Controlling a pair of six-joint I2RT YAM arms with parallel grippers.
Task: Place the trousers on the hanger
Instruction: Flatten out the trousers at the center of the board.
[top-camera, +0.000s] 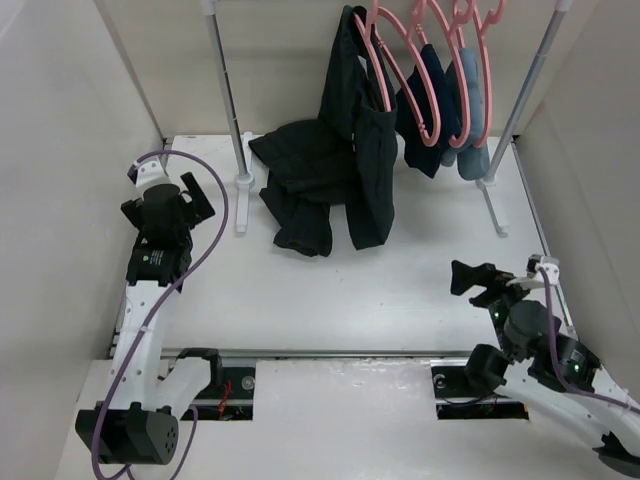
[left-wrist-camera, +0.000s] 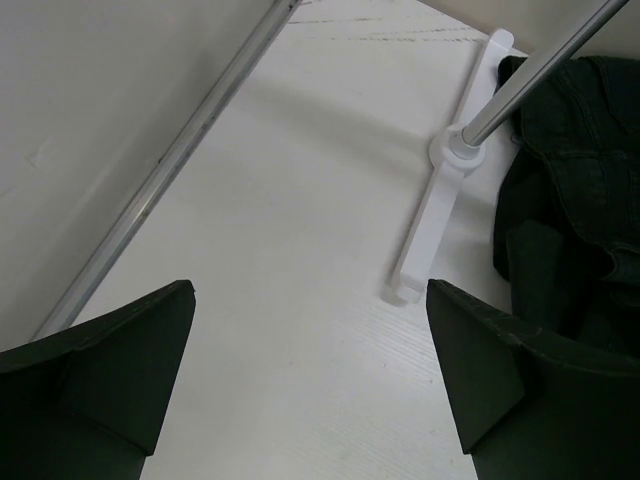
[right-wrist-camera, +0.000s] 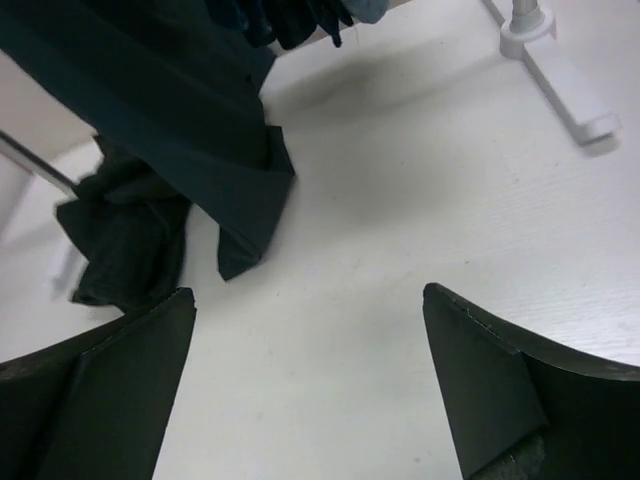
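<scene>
The trousers (top-camera: 366, 170) hang at the left end of the rack (top-camera: 228, 100) at the far side of the table (top-camera: 330, 300), against the hanger (top-camera: 430, 130), the leftmost of a row of pink ones. Their long axis runs from the rail down to the tabletop, and the wide hem points toward the arms. The top of the cloth shows just inside the edge of the overhead view, draped over the hanger. A crumpled black heap (top-camera: 298, 185) lies on the table touching their left side. Whether it is a separate garment or part of the same one cannot be made out. The left gripper (left-wrist-camera: 310, 290) and the right gripper (right-wrist-camera: 305, 292) both have their fingers spread wide over bare table, holding nothing, well apart from the cloth.
</scene>
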